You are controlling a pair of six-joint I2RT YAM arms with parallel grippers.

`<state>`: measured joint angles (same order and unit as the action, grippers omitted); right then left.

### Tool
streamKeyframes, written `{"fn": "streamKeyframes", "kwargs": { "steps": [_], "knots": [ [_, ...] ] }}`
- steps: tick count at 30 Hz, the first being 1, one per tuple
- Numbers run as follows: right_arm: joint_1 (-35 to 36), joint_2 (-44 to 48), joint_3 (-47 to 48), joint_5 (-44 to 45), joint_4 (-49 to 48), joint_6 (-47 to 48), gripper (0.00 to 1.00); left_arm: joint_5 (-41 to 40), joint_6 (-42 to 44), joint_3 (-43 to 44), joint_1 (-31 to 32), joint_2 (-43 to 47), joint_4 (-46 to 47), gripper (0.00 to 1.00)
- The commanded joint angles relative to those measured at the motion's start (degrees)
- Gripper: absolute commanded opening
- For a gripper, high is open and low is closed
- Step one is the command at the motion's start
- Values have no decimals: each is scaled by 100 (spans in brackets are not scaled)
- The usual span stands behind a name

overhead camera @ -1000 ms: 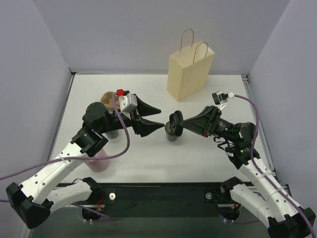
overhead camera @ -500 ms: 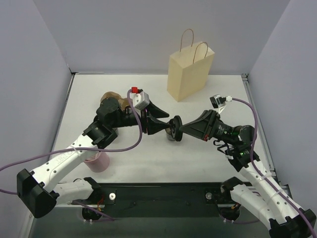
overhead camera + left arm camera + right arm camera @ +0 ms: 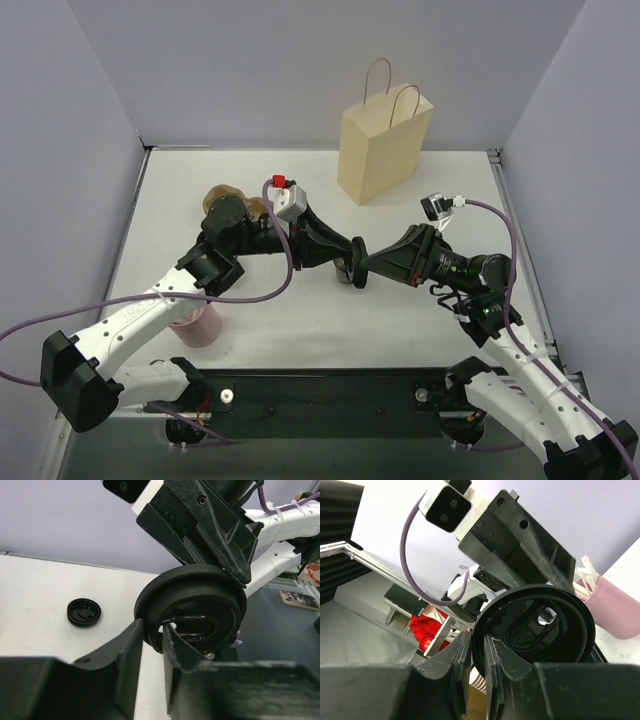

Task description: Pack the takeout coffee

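- Top external: the round dark grey lid is being held on edge between the left gripper and the right gripper, just over the small grey, see-through-looking cylindrical cup; both arms are equally near.
- Left wrist: the rim is being straddled narrowly by the left fingers; a firm clamp cannot be told.
- Right wrist: the rim is being pinched tight by the right gripper.

left gripper moving in on the lid, jaws narrowing, lid's rim coming between them
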<state>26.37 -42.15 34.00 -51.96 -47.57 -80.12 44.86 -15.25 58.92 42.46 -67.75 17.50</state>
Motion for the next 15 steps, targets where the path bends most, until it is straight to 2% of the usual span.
{"fn": "streamKeyframes", "kwargs": {
  "steps": [1, 3, 7, 8, 10, 13, 14, 15],
  "knots": [
    [52, 40, -51, -130, -666, -188, 17, 208, -40, 77, 87, -55, 342, 25],
    [61, 49, -51, -103, -683, -206, 17, 163, -40, 6, 114, -20, 342, 22],
    [53, 58, -34, -103, -657, -180, 22, 58, -84, -91, 114, 112, 342, 6],
    [44, 58, -8, -95, -596, -162, 26, -47, -93, -126, 114, 130, 325, 0],
    [35, 119, 19, -60, -403, -57, 32, -231, -84, -170, 114, 244, 106, 0],
    [17, 330, 317, 98, 955, 749, 50, -880, -31, -222, 114, 411, -535, 0],
    [17, 400, 483, 221, 2431, 1257, 52, -1100, -66, -214, 114, 446, -746, 0],
    [26, 514, 894, 596, 3229, 2193, 54, -1694, -145, -170, 105, 438, -1278, 0]
  ]
}}
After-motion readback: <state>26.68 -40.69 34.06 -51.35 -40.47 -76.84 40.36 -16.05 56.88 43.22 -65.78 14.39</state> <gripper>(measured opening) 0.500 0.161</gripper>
